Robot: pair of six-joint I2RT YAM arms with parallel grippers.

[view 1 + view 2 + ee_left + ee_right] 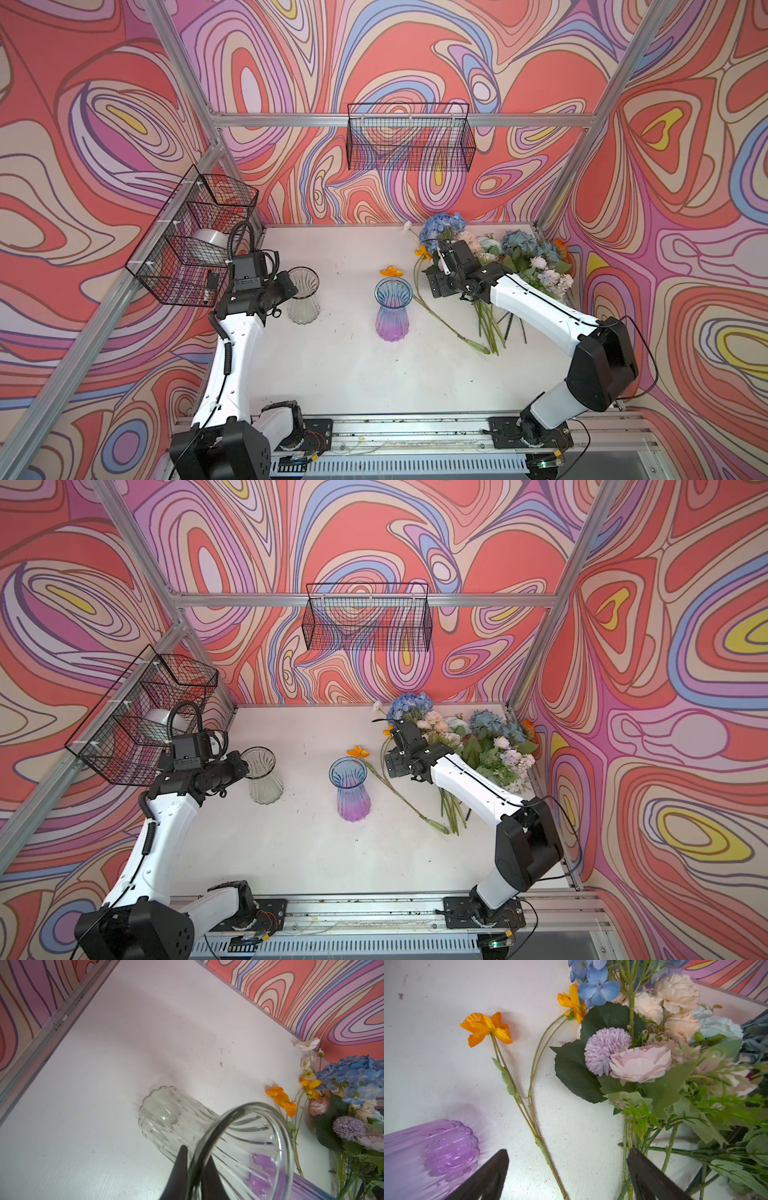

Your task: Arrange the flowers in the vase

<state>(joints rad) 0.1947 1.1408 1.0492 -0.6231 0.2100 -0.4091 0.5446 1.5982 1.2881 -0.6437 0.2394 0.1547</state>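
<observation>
While the left jaws are clenching the clear vase's point(303, 299) rim left of the purple vase point(393, 311), the right jaws are hanging released over the flowers point(528, 253) lying just right of it.

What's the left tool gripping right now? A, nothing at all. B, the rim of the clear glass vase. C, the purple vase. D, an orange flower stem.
B: the left wrist view shows the left tool closed across the rim of the clear glass vase, while the purple vase stands apart, untouched.
</observation>
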